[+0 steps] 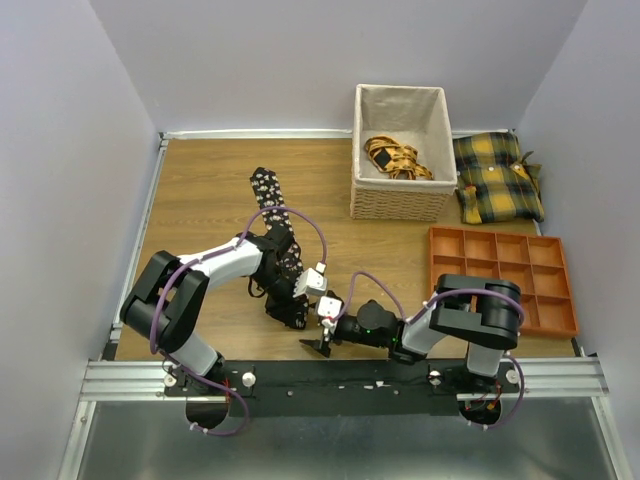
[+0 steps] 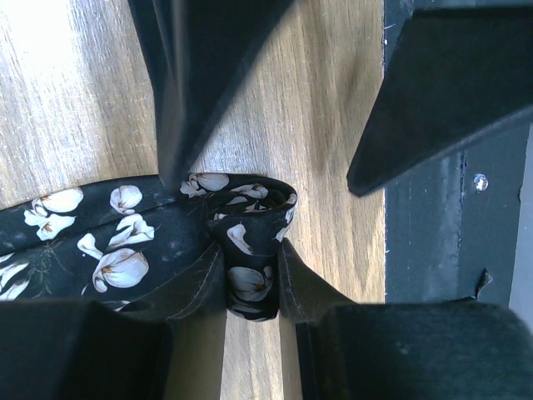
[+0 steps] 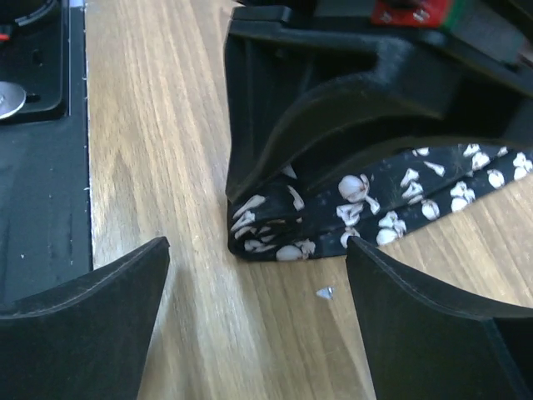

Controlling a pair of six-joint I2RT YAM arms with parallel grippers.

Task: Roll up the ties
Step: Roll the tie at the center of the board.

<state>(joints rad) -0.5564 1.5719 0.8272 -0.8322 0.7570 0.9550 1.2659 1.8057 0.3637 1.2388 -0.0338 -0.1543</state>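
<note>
Roll barely begun. One tie [image 1: 270,200] lies as a flat strip left of table centre, running from the arms toward 11 o'clock. Only its near end is turned over into a first small loop. Left gripper [image 2: 250,250] clenched on that loop. Right gripper [image 3: 256,248] spread wide, holding nothing, facing the fold from 3 o'clock. Nearly the whole length left to wind. Fabric thin, limp, matte black with white flowers; fold edges soft, layered. Table [image 1: 200,200] smooth wood-grain.

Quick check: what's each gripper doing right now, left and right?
Left gripper: closed on the tie, at its folded end.
Right gripper: open, holding nothing.
</note>
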